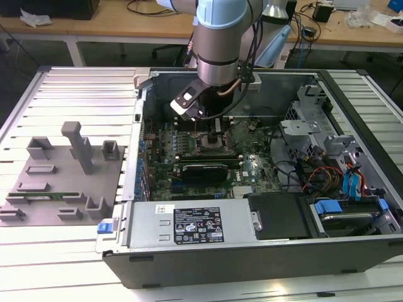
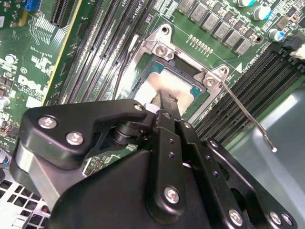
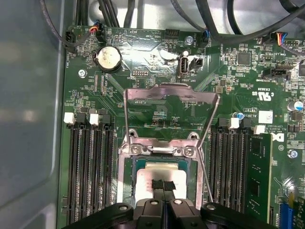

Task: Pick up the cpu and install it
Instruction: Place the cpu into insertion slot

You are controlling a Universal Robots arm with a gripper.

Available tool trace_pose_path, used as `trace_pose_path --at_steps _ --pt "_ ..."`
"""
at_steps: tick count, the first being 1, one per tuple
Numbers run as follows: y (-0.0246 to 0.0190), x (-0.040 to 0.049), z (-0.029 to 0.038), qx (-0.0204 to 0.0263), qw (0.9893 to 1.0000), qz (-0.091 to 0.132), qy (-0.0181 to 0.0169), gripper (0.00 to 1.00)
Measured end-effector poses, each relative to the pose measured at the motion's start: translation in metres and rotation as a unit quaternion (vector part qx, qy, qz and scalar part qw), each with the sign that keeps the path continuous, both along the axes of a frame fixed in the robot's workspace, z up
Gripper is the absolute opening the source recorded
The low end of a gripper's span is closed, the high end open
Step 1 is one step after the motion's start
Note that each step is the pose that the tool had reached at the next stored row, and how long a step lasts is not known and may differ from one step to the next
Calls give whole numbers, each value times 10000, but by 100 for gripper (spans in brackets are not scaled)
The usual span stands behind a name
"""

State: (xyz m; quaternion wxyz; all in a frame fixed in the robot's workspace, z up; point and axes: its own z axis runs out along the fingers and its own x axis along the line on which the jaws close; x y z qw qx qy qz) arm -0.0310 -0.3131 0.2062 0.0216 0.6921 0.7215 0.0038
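The cpu, a flat square chip with a silver-white top, lies inside the open socket on the green motherboard; it also shows in the second wrist view as the cpu. My gripper hangs right over it, with the two black fingers pressed together and their tips at the chip's top face. Nothing sits between the fingers. In the second wrist view the gripper covers the near part of the chip. In the exterior view the gripper reaches down into the computer case.
The socket's metal load plate stands flipped up and its thin lever sticks out to one side. Black memory slots flank the socket, one holding a green stick. A grey fixture tray lies at the exterior view's left.
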Motion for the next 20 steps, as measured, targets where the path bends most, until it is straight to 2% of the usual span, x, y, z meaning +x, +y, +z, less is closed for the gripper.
trace_pose_path --at_steps 7,10,12,15,20 --pt "0 0 -34 -1 10000 0 0 11" --pt "0 0 -31 0 10000 0 0 11" --pt "4 2 -4 11 10000 0 -7 11" --pt "0 0 94 1 10000 0 -1 11" --pt "0 0 359 0 10000 0 0 11"
